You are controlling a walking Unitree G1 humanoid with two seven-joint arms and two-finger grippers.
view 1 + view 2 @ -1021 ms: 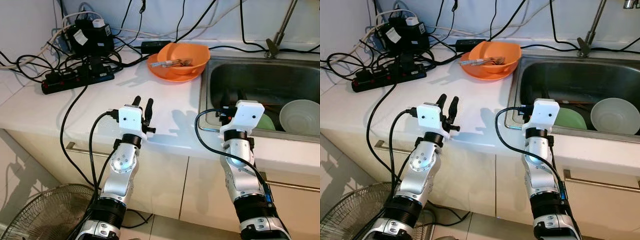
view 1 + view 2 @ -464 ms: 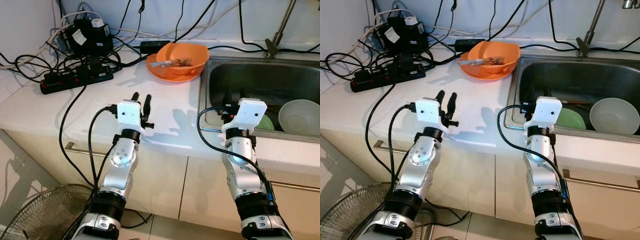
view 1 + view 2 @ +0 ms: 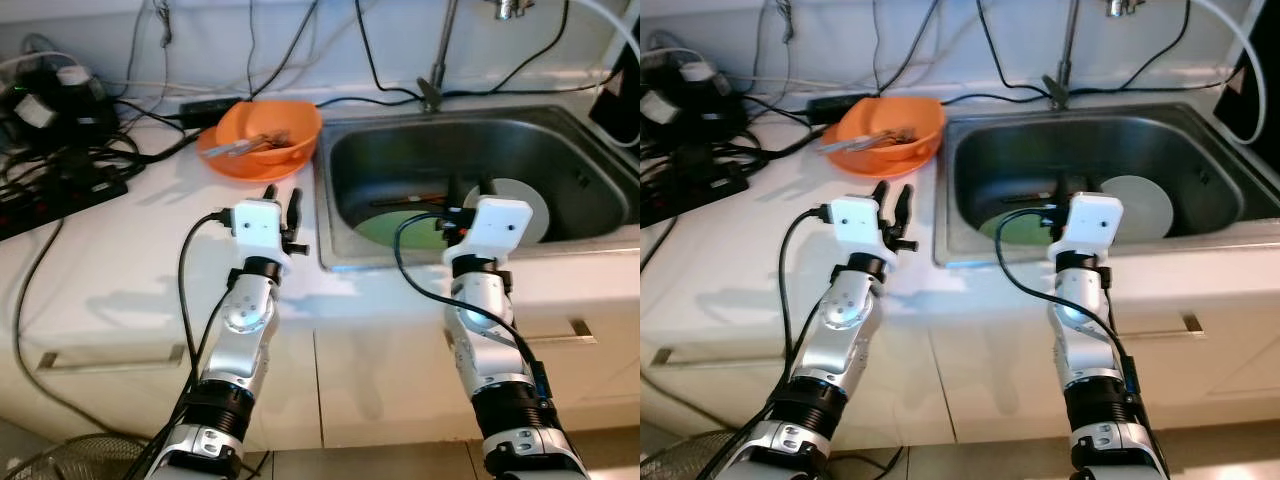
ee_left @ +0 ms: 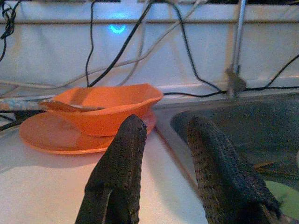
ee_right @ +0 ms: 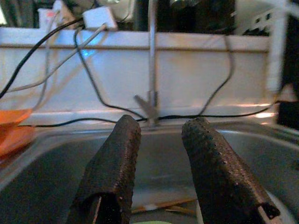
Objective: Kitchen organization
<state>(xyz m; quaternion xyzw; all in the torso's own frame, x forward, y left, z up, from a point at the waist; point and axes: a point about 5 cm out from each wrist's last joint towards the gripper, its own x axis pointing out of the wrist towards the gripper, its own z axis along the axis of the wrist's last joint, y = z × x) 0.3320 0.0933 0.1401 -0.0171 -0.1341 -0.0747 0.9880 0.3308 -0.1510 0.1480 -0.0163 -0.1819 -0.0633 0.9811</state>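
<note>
Both the left gripper (image 3: 281, 194) at frame centre-left and the right gripper (image 5: 161, 154) above the sink (image 3: 560, 140) hover parted, grasping nothing.

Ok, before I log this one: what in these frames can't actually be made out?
- Green plate in the steel sink: partly hidden behind the right gripper and its wrist housing, head views.
- Utensils in the orange bowl: too small and blurred to identify.
- White round dish: near side covered by the right wrist.
- Tap: spout cut off by the top edge.
- Left gripper: open, empty.
</note>
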